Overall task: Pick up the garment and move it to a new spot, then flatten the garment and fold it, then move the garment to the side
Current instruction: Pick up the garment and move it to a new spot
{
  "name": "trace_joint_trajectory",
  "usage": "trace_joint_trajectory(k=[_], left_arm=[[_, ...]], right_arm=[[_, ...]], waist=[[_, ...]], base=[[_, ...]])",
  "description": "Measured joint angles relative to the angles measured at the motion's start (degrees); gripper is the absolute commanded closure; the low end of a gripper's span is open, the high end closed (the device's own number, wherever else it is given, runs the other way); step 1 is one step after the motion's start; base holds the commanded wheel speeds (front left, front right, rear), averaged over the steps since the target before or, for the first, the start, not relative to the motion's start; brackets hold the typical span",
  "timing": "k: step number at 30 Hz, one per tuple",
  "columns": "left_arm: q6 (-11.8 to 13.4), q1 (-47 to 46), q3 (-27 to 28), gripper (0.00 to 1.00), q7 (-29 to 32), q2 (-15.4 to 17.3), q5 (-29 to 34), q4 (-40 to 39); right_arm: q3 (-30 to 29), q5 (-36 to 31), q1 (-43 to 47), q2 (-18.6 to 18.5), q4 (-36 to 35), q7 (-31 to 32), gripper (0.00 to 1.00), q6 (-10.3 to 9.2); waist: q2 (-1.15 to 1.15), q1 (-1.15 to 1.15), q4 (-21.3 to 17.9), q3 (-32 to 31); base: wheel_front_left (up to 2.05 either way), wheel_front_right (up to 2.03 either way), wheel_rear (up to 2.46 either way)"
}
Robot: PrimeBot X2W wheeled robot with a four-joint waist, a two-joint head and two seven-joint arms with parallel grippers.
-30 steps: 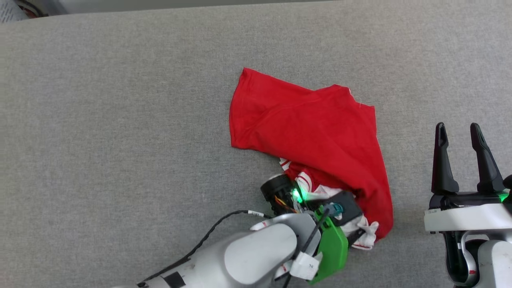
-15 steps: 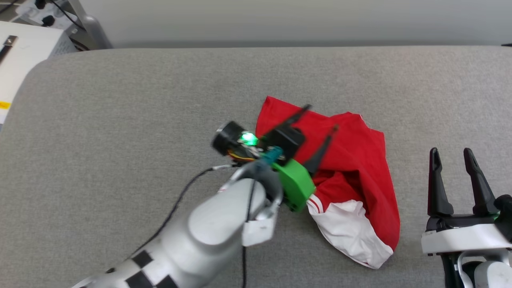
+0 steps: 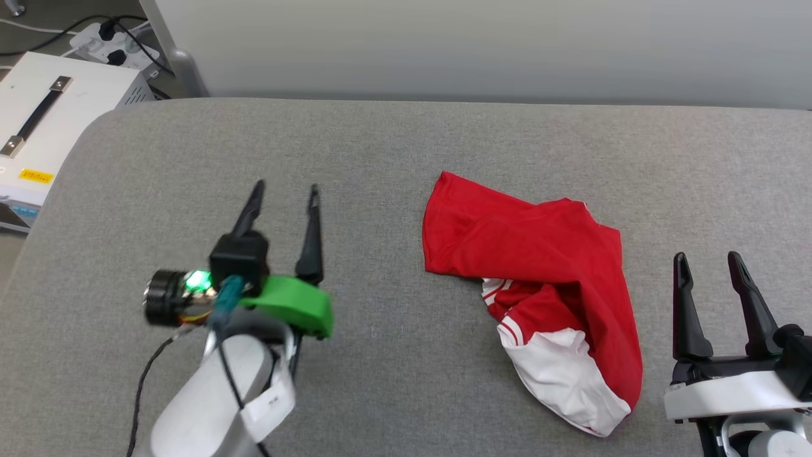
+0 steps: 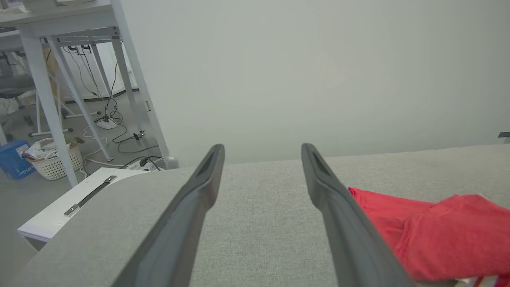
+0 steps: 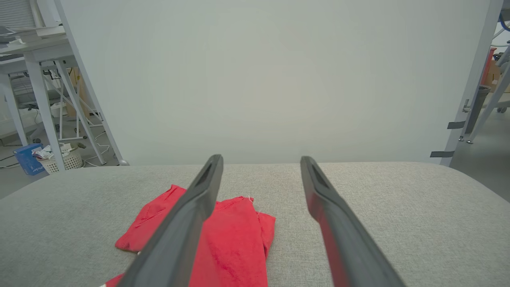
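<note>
Shirt (image 3: 539, 254) lies crumpled right of centre in the head view, on the grey counter (image 3: 380, 146). Mostly red showing; white sleeve (image 3: 558, 374) at its lower end.

Left claw (image 3: 285, 187): centre-left of frame, fingers spread, empty, well apart from shirt.

Right claw (image 3: 707, 257): lower right of frame, fingers spread, empty, just beside shirt's right edge, not touching.

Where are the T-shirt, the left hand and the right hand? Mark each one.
T-shirt (image 3: 539, 247), head view, on its red body.
left hand (image 3: 286, 186), head view, midway between its open fingertips.
right hand (image 3: 707, 256), head view, midway between its open fingertips.
</note>
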Motion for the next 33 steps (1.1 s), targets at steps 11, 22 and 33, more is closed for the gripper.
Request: trace_joint_trajectory(k=[11, 22, 33], left_arm=[[-4.1, 16.3, 12.9, 0.0, 0.0, -2.4, 6.6, -5.5], [-11.3, 22.7, 20.0, 0.0, 0.0, -9.1, 12.2, -5.7], [-16.2, 25.9, 24.4, 0.0, 0.0, -12.4, 16.0, -4.2]], right_arm=[[1.0, -0.2, 0.9, 0.0, 0.6, 0.0, 0.0, 0.0], [2.3, 0.4, 3.4, 0.0, 3.6, 0.0, 0.0, 0.0], [3.7, 0.9, 5.4, 0.0, 5.8, 0.0, 0.0, 0.0]], waist=[[0.0, 0.0, -0.4, -1.6], [0.0, 0.0, -0.3, -3.6], [0.0, 0.0, 0.0, -4.9]], base=[[0.0, 0.0, 0.0], [0.0, 0.0, 0.0], [0.0, 0.0, 0.0]])
